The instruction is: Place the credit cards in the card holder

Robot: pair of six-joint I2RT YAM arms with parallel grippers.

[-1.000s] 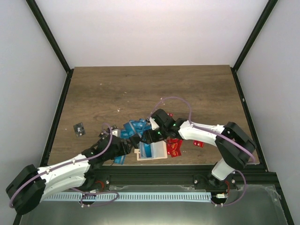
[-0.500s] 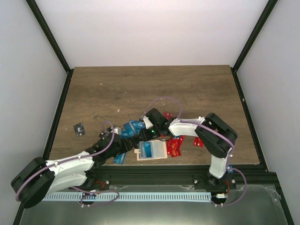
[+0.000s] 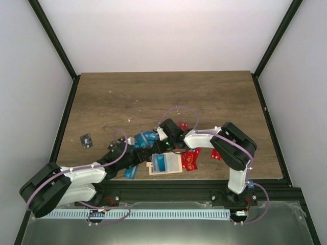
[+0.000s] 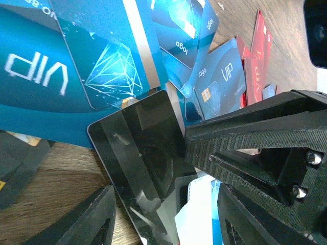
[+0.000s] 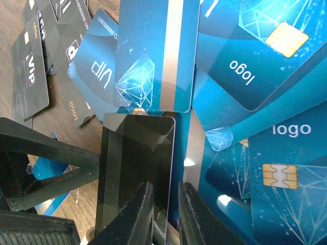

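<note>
The thin rectangular plastic credit cards point(image 3: 147, 138), blue, red and black, are judged to be light, stiff yet springy, and slick on their glossy faces. Lying flat and overlapped, they offer little purchase from above. A hold is therefore best taken across a free edge or corner that stands clear of its neighbours, well in from the rim, since a slip is to be expected from a shallow pinch.

One glossy black card point(image 5: 135, 173) is laid over the blue ones. Its long edge is set between the fingers of the right gripper point(image 5: 166, 206). Those fingers point(image 5: 196, 217) are drawn nearly together about that edge; whether the pads already bear on it cannot be told. The fingers point(image 4: 97, 222) of the left gripper point(image 4: 166, 214) are partly open to either side of the same card, and nothing is pinched by them.

The pale beige flat square card holder point(image 3: 176, 166), with a blue card seen in it, lies on the brown wood-grain table point(image 3: 153, 97). It is just beside both sets of fingertips, on the side toward the arm bases.

The left arm is stretched low from the near-left corner. The right arm is folded at a raised elbow and turned back leftward, so that the two grippers are brought tip to tip over the pile.
</note>
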